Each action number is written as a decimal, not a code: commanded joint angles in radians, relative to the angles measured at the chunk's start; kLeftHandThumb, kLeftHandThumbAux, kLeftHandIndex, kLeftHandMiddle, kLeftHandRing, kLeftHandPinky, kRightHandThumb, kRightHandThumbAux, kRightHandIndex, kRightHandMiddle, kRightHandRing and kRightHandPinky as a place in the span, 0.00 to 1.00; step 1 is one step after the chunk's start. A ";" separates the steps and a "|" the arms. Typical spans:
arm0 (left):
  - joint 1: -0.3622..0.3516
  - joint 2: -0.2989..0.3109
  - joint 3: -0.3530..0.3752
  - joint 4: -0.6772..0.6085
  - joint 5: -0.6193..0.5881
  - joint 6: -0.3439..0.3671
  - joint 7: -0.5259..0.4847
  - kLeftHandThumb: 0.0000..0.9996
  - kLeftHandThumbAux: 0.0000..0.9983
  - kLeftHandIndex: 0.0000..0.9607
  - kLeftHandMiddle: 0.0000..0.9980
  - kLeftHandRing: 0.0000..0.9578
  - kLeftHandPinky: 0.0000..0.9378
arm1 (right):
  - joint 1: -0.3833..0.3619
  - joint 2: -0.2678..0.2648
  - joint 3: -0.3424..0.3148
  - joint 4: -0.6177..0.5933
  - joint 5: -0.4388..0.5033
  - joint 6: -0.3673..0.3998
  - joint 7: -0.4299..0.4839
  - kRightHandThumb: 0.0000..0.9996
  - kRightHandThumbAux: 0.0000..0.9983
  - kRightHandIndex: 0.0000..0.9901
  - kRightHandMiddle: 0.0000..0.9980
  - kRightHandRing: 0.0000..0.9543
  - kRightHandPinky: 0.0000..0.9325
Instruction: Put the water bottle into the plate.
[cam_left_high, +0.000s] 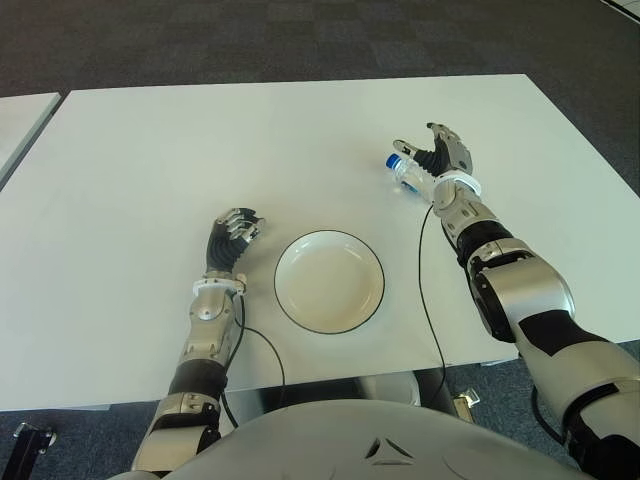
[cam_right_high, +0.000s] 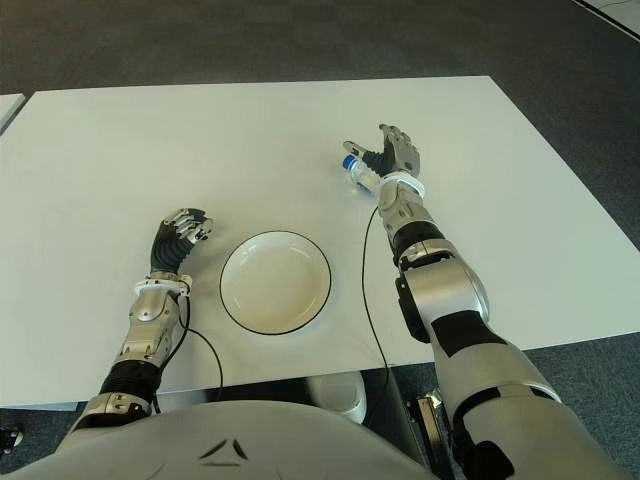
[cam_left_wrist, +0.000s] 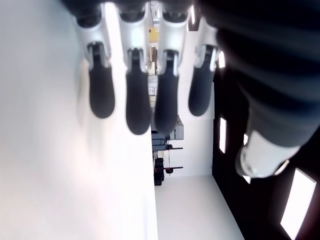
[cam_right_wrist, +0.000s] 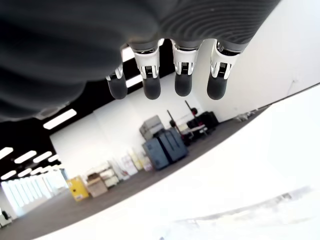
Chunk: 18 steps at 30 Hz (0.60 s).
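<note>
A small clear water bottle (cam_left_high: 407, 177) with a blue cap lies on its side on the white table (cam_left_high: 150, 170), beyond and to the right of the plate. My right hand (cam_left_high: 428, 148) is right beside it, palm toward the bottle, fingers (cam_right_wrist: 183, 82) extended and spread, closed on nothing. The white plate (cam_left_high: 329, 281) with a dark rim sits near the table's front edge, with nothing in it. My left hand (cam_left_high: 235, 232) shows just left of the plate, its fingers (cam_left_wrist: 137, 102) relaxed and holding nothing.
A second white table (cam_left_high: 20, 120) stands at the far left across a gap. Thin black cables (cam_left_high: 430, 300) run from both wrists over the table's front edge. Dark carpet (cam_left_high: 320, 40) lies beyond the far edge.
</note>
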 joint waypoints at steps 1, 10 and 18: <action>0.005 0.005 0.007 0.042 -0.006 0.016 -0.008 0.83 0.68 0.42 0.48 0.55 0.54 | -0.010 0.013 0.003 0.033 0.023 0.053 0.053 0.55 0.20 0.00 0.00 0.00 0.00; 0.007 -0.001 0.013 0.037 -0.014 0.029 0.000 0.83 0.68 0.43 0.47 0.53 0.53 | 0.009 0.032 0.015 0.049 0.034 0.122 0.108 0.57 0.23 0.00 0.00 0.00 0.00; 0.009 -0.012 0.020 0.039 -0.026 0.021 0.005 0.83 0.68 0.43 0.47 0.52 0.52 | 0.045 0.036 0.024 0.071 0.030 0.157 0.140 0.59 0.24 0.00 0.00 0.00 0.00</action>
